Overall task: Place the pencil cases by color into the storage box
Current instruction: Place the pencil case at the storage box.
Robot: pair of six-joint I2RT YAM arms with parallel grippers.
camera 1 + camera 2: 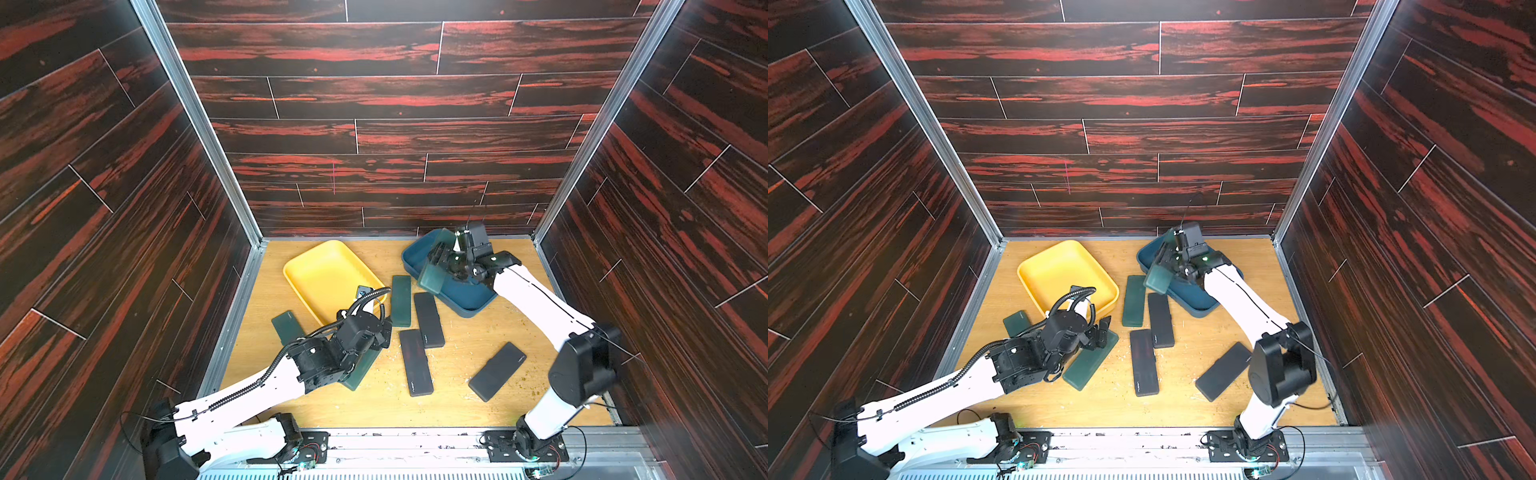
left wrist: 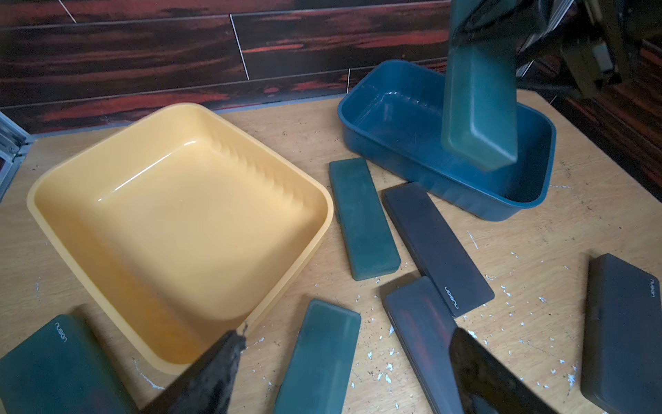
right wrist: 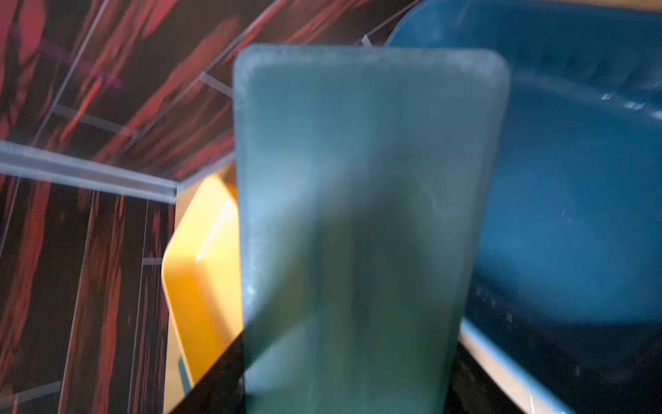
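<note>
**Seven cases, two trays, and one green case in the air**

Seven pencil cases are spread over the wooden table [image 1: 457, 407]: four dark green and three matte black. Two trays stand apart at the back, a yellow tray [image 1: 309, 266] and a blue tray [image 1: 478, 301].

The right gripper [image 1: 445, 258] is clamped on the held green case [image 2: 480, 118], which hangs steeply tilted over the blue tray. Its broad face fills the right wrist view [image 3: 358, 215]. Whether its lower end touches the tray cannot be told.

The other six lie flat on the table.
- The second green case [image 1: 401, 301] lies just beside the yellow tray, between the two trays.
- The third green case [image 1: 286, 326] lies near the table's left edge.
- The fourth green case [image 1: 1090, 361] lies partly under the left arm.
- The first black case [image 1: 429, 320] lies just beside the second green case.
- The second black case [image 1: 415, 362] meets the first black case at a corner.
- The third black case [image 1: 496, 371] lies apart, nearer the right arm.

The left gripper [image 1: 1104, 330] hovers above the far end of the fourth green case. Its jaws are spread wide and hold nothing. In the left wrist view, its fingers [image 2: 211, 376] frame that case and the second black case.
</note>
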